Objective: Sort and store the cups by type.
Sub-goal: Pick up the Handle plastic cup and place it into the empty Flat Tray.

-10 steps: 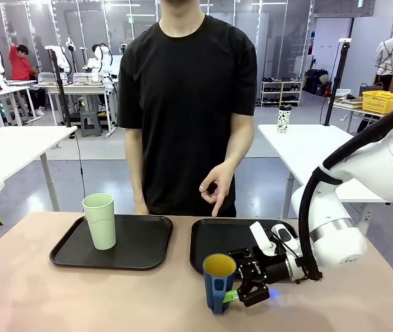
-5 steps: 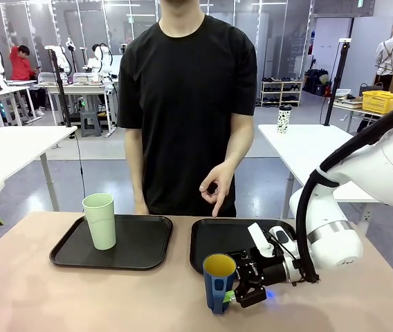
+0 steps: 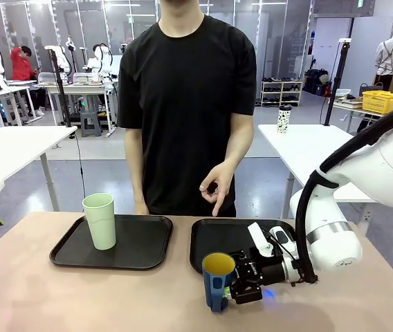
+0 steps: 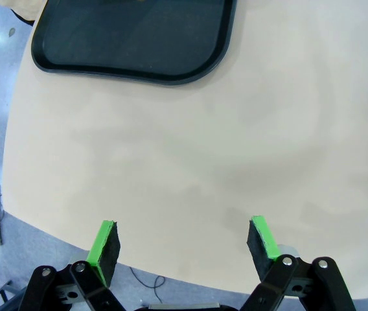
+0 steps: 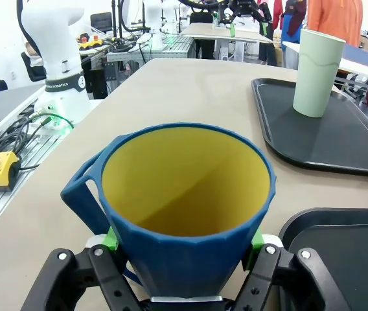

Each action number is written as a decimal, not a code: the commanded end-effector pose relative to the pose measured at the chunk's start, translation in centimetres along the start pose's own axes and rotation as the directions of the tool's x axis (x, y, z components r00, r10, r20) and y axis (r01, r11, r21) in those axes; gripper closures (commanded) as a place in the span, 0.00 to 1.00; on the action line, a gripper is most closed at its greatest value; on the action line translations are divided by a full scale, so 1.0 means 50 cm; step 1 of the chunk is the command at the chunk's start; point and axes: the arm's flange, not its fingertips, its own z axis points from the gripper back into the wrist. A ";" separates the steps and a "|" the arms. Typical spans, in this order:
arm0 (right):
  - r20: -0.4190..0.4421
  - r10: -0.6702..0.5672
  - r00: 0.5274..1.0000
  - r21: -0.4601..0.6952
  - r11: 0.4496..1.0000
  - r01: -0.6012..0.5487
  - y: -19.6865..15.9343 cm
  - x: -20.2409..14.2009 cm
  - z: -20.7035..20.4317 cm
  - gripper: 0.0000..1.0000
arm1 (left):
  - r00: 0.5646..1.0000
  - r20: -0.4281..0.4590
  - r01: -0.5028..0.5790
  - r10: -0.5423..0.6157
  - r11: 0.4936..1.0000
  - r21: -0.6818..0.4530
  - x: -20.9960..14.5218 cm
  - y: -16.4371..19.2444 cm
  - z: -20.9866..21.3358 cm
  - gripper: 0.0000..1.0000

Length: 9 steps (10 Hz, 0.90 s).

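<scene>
the dark blue cup (image 3: 218, 281) stands near the surface's (image 3: 79, 304) front edge, just before the right tray (image 3: 214, 238), pinched by the right claw (image 5: 184, 249). the left claw (image 4: 184, 243) is spread, empty. a low grip could tip it in lifting.

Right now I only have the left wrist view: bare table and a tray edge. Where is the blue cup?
Observer: The blue cup stands on the table just in front of the right-hand tray, with the right gripper shut on it, one finger on each side.
Operator: And the green one?
Observer: The green tumbler stands upright on the left-hand tray.
Operator: Is the person in the way?
Observer: The person's hand hangs above the far edge of the right-hand tray, one finger pointing down at it.
</scene>
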 end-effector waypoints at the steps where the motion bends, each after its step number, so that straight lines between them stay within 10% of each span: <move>1: 0.014 0.033 0.999 -0.016 0.999 -0.032 -0.001 -0.009 -0.012 0.50 | 1.000 0.026 0.014 -0.015 1.000 0.014 -0.005 0.009 -0.002 0.00; 9: -0.059 0.041 0.997 -0.048 0.998 -0.043 0.034 0.139 0.029 0.55 | 1.000 0.026 0.014 -0.015 1.000 0.014 -0.005 0.009 -0.002 0.00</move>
